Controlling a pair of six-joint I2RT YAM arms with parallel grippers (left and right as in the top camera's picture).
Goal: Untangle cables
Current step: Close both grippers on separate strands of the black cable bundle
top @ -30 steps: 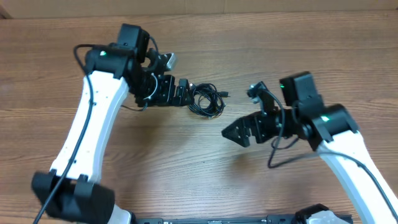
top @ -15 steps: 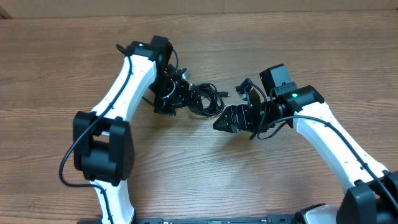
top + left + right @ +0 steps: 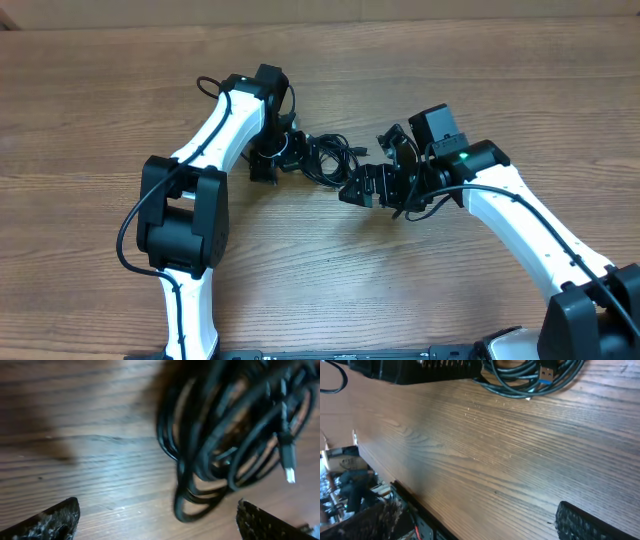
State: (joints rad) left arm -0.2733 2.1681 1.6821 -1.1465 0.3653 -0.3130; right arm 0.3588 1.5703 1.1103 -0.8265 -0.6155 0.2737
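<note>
A tangled bundle of black cables (image 3: 330,158) lies on the wooden table between my two grippers. In the left wrist view the bundle (image 3: 235,435) fills the upper right, a USB plug (image 3: 289,467) hanging at its right side. My left gripper (image 3: 296,157) is open, its fingertips wide apart just short of the bundle's near loops (image 3: 157,522). My right gripper (image 3: 352,190) is open and empty, just right of and below the bundle. In the right wrist view (image 3: 485,520) the cables (image 3: 535,380) lie at the top with a blue-tipped USB plug (image 3: 546,373).
The wooden table (image 3: 330,290) stretches around both arms. A cardboard-coloured strip (image 3: 320,10) runs along the far edge. The left arm's black body (image 3: 415,370) shows at the top left of the right wrist view.
Both arms have swung inward toward the cable bundle. The left gripper has closed in on its left side, the right gripper has moved up-left to its lower right edge.
</note>
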